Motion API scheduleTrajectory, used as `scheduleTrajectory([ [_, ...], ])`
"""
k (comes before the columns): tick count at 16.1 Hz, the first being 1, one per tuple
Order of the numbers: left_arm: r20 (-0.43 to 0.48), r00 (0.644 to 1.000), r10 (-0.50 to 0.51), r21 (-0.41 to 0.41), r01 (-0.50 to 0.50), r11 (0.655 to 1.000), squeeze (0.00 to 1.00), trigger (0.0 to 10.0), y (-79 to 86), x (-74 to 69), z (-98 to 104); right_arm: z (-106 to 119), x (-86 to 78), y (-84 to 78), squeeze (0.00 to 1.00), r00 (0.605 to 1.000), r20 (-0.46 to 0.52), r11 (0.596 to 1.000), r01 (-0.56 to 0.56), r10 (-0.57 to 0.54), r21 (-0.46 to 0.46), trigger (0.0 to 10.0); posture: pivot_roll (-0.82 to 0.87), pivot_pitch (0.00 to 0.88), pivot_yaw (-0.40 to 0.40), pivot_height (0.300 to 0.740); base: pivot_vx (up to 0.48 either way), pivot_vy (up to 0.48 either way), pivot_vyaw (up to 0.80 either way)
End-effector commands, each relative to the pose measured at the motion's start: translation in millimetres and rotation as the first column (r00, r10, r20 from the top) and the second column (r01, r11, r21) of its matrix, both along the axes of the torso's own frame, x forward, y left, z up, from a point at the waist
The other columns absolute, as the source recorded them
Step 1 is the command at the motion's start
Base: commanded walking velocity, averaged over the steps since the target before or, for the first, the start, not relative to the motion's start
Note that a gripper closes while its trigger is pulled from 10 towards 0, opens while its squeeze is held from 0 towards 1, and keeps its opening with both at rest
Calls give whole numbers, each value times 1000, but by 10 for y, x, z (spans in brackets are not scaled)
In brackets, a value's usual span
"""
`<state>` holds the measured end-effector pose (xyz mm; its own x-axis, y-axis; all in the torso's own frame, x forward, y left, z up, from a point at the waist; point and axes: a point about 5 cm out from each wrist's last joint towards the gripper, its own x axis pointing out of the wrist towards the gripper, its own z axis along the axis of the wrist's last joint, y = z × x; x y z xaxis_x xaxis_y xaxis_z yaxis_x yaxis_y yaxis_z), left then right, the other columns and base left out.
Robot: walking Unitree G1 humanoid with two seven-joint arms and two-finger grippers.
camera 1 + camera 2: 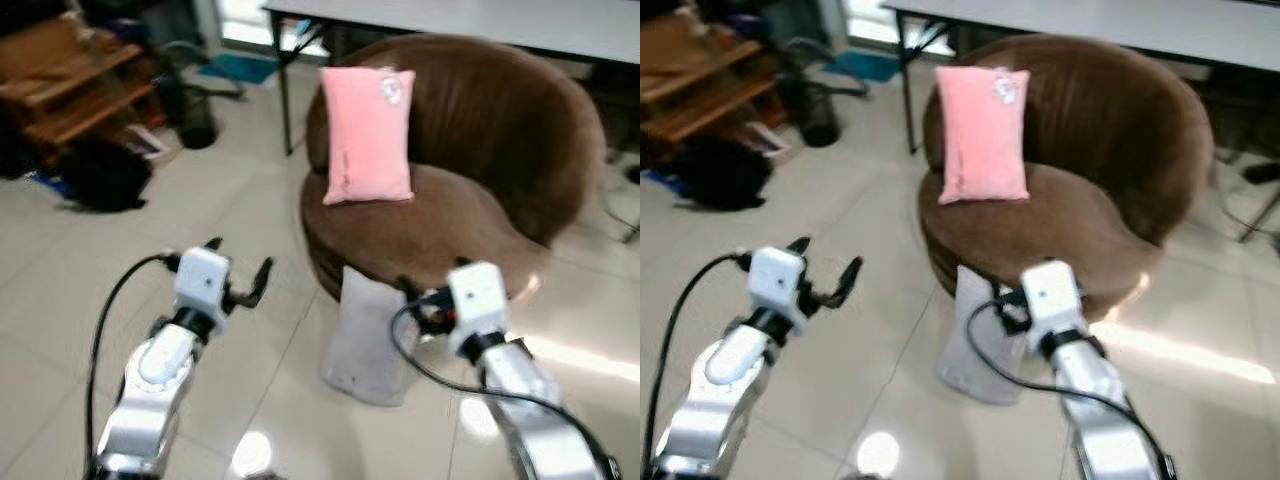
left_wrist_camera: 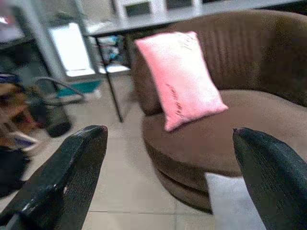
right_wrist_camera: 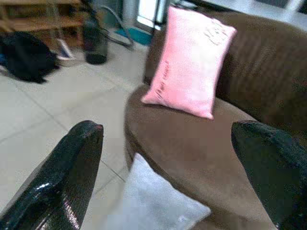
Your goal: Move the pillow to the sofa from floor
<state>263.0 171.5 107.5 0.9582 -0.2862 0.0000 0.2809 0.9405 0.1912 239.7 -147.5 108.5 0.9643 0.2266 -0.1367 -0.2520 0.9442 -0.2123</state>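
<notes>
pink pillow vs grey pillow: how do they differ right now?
The pink pillow is up on the brown sofa, propped against its backrest; the grey pillow is on the floor, leaning on the sofa's front. The pink one carries a small printed patch near its top; the grey one looks plain. Both are rectangular, stand roughly upright, and neither hand touches them.

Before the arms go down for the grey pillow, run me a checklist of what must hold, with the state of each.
1. Grey pillow is on the floor, leaning against the front of the sofa: ok.
2. Left end effector is open: ok.
3. Right end effector is open, aimed at the pillow: ok.
4. Either end effector touching the pillow: not ok, both hang apart from it.
5. Free seat beside the pink pillow: ok.
6. Pillow's far side free of the sofa base: not ok.
</notes>
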Motion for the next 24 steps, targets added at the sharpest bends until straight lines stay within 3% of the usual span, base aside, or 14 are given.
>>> scheduleTrajectory([
  [1,9,1000,-11,4,11,1000,0,10000,-38,9,24,2,3,-72,0,1000,5,999,24,-24,-23,10000,-3,38,50,740,0,-420,800],
  [8,42,999,-2,-11,2,1000,0,10000,-58,29,110,11,23,-83,0,998,23,998,59,-59,-21,10000,-3,27,52,740,0,-419,800],
  [10,77,996,51,-89,-45,995,0,10000,-74,56,231,-4,51,-181,0,988,11,988,152,-152,-3,10000,-3,22,49,740,0,0,0],
  [13,110,993,42,-88,-32,996,0,10000,-79,61,319,-11,40,-199,0,987,15,987,158,-158,-14,10000,-4,12,50,740,0,0,0],
  [24,100,994,37,-90,-28,996,0,10000,-60,87,336,-25,59,-129,0,989,10,989,145,-145,15,10000,3,3,48,740,359,0,-80],
])
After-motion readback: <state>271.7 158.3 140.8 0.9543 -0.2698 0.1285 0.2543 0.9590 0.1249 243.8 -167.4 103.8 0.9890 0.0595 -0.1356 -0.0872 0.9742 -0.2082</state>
